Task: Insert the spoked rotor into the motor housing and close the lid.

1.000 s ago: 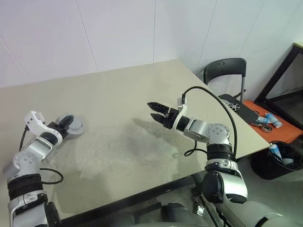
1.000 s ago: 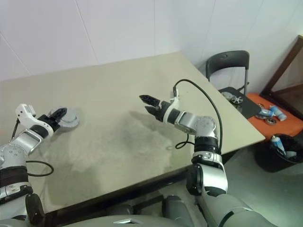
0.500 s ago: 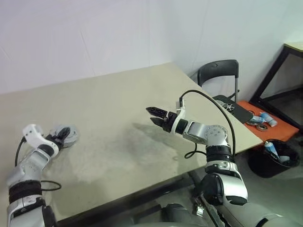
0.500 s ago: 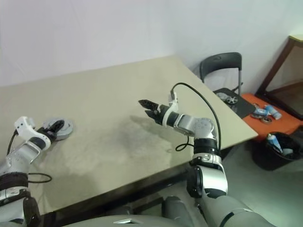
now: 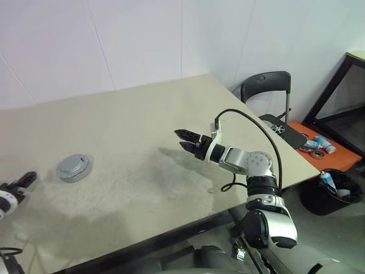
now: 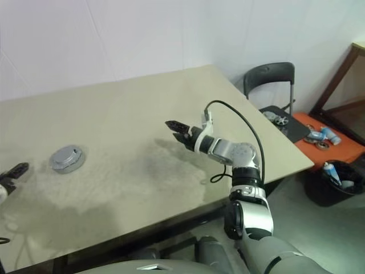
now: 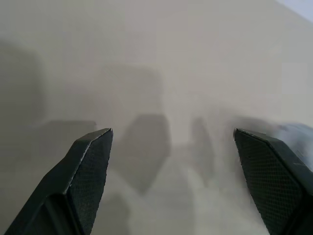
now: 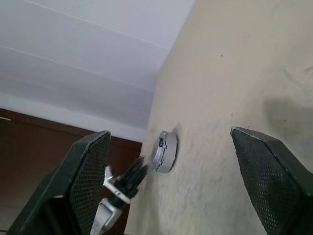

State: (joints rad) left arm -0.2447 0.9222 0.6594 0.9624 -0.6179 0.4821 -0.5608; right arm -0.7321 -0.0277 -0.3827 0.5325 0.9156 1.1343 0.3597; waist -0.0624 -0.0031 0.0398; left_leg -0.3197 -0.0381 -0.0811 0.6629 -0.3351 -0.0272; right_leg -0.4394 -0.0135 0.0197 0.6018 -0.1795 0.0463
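Observation:
The lid, a round grey cover with a notched edge, sits on top of the motor housing on the left part of the table. The right wrist view shows this stack side-on, the housing under the cover. The spoked rotor is hidden. My left gripper is at the table's far left, apart from the stack and open; its fingers stand wide with bare table between them. My right gripper hovers open over the table's middle, pointing left, with nothing in it.
The beige table has its right corner near a black chair. A dark pad with a small spoked metal part lies by the chair. An orange surface with small items and a black bin stand at the right.
My left gripper has opened, let go of the lidded housing and drawn back to the left. The stack stays on the table. The right arm has kept still, and the camera has shifted slightly.

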